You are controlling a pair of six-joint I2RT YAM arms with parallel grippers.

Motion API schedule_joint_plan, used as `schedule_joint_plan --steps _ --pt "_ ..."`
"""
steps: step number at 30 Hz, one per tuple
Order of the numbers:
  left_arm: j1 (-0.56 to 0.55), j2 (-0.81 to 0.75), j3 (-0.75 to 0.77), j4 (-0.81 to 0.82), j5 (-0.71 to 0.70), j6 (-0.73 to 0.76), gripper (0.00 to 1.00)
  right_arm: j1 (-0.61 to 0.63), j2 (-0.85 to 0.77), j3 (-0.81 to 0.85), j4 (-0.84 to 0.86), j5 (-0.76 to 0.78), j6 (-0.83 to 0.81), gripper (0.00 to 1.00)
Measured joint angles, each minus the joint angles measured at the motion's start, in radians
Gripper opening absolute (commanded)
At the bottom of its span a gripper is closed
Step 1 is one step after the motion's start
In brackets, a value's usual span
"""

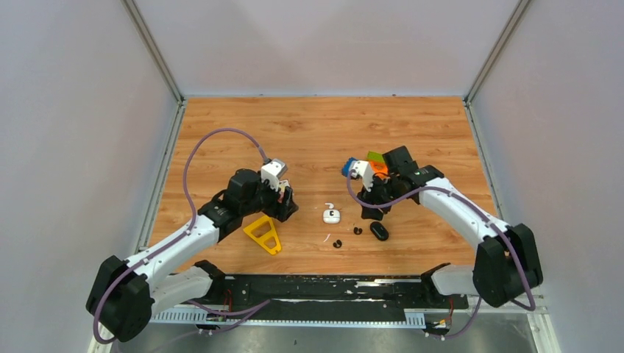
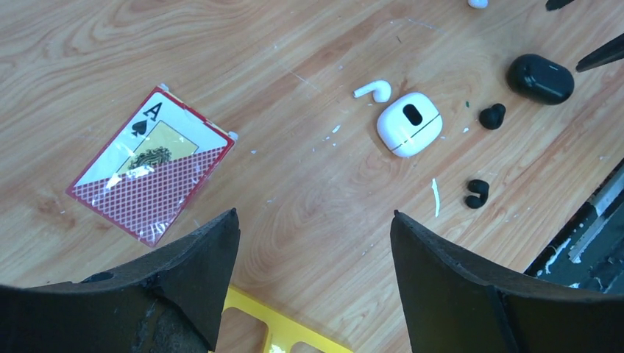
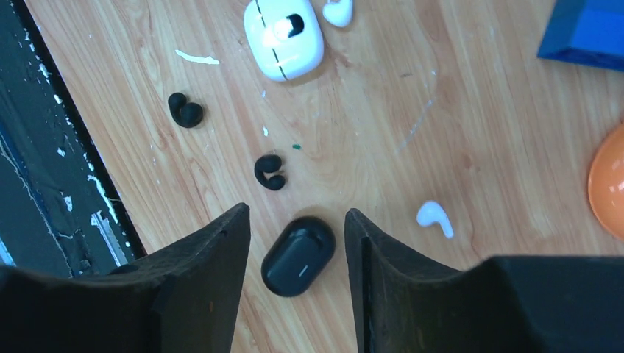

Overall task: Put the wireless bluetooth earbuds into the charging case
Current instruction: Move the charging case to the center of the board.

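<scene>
A closed white charging case (image 1: 331,216) (image 2: 409,123) (image 3: 284,38) lies mid-table, one white earbud (image 2: 374,90) (image 3: 338,11) just beyond it. A second white earbud (image 3: 435,218) lies to the right, under my right arm. Two black earbuds (image 1: 357,230) (image 1: 338,243) lie in front of the white case, apart (image 3: 269,172) (image 3: 185,109). A closed black charging case (image 1: 379,231) (image 3: 298,256) lies flat on the table. My right gripper (image 3: 296,209) is open, its jaws above the table, behind the black case. My left gripper (image 2: 316,213) is open and empty, left of the white case.
A yellow triangle frame (image 1: 265,234) lies under my left gripper, a playing card (image 2: 151,174) beside it. Blue (image 1: 347,166), orange (image 3: 611,187) and green (image 1: 376,157) toys sit behind my right gripper. A black rail (image 1: 316,294) runs along the near edge.
</scene>
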Motion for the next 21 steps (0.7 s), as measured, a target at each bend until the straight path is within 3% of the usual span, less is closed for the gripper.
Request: schedule_joint_plan --steps 9,15,21 --pt "0.000 -0.060 0.000 -0.019 -0.076 0.001 0.84 0.161 0.193 0.135 -0.007 0.044 -0.064 0.44" --pt "0.000 -0.080 0.000 -0.054 -0.160 -0.008 0.85 0.199 0.293 0.200 -0.009 0.086 -0.055 0.46" --pt "-0.006 -0.040 0.000 -0.033 -0.087 -0.026 0.84 0.199 0.293 0.199 -0.010 0.134 -0.035 0.47"
